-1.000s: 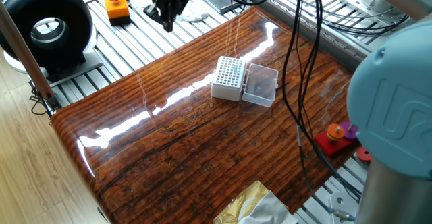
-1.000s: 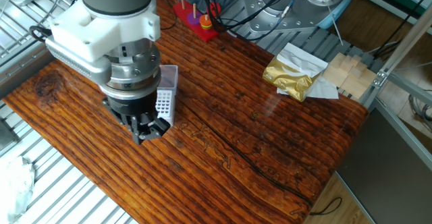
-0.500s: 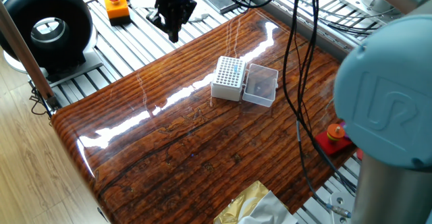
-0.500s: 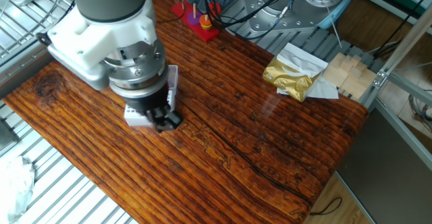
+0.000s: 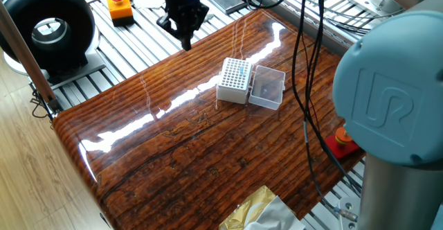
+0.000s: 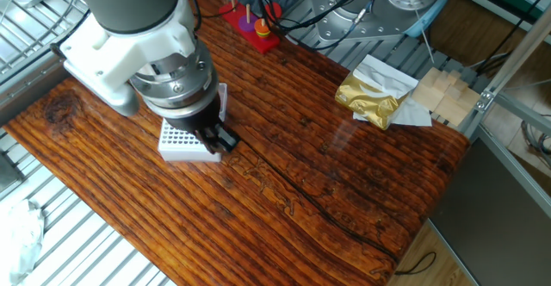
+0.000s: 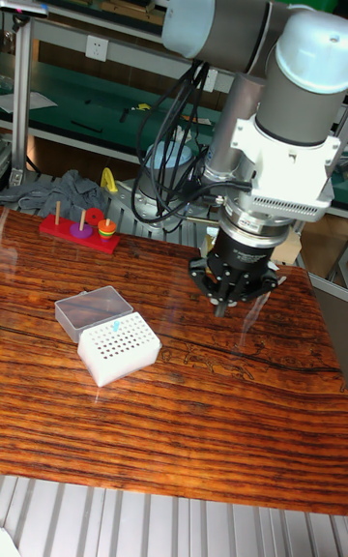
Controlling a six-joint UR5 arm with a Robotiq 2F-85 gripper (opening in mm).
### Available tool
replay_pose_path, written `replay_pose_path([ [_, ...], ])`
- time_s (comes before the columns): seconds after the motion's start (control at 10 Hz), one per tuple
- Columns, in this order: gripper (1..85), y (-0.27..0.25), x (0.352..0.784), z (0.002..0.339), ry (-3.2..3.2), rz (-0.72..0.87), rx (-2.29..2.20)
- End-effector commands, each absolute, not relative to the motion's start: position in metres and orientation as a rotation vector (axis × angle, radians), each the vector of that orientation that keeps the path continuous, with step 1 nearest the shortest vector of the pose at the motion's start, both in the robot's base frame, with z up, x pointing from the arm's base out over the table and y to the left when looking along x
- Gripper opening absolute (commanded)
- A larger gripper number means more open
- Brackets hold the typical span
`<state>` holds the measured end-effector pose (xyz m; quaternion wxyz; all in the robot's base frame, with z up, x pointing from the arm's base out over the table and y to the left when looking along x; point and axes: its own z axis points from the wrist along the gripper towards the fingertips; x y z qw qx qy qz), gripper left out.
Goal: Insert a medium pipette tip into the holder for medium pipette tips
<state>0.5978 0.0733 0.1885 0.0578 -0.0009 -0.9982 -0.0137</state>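
Nearest us in the tall fixed view lay the slatted metal frame, then the bare front of the wooden desk (image 7: 145, 441). A little further in sat the holder (image 7: 118, 349), a white block with its grid of holes facing up. Its clear lid (image 7: 94, 309) lay swung open flat behind it, so the holes were open to receive a tip.

Further back and off to one side hung the gripper (image 7: 224, 306), pointing straight down above the desk and clearly apart from the holder. Its fingers were drawn in almost to a point. We could not tell whether they were fully closed or whether they had hold of anything. A small light-blue pipette tip stood in one of the holder's holes; any other was too slight for us to make out in any view. If another was being carried, it would have been between those fingers.

What had changed over the last second was the gripper's place. In one fixed view it had come from over the slatted frame beyond the desk in to the desk's far edge, closer to the holder with each picture. In the other fixed view it had slid off the holder, and the hole grid now showed beside it.

We judged this to be the approach. Lining up over a single hole and lowering were not yet done.

At the very back stood a red ring-stacking toy (image 7: 82, 226).
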Motion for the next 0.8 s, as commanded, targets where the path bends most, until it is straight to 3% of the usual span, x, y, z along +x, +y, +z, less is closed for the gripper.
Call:
replay_pose_path([
  [0.0,1.0,0.057,0.592,0.189,-3.001,0.045,0.021],
  [0.7,1.0,0.053,0.587,0.176,-2.989,-0.030,0.102],
])
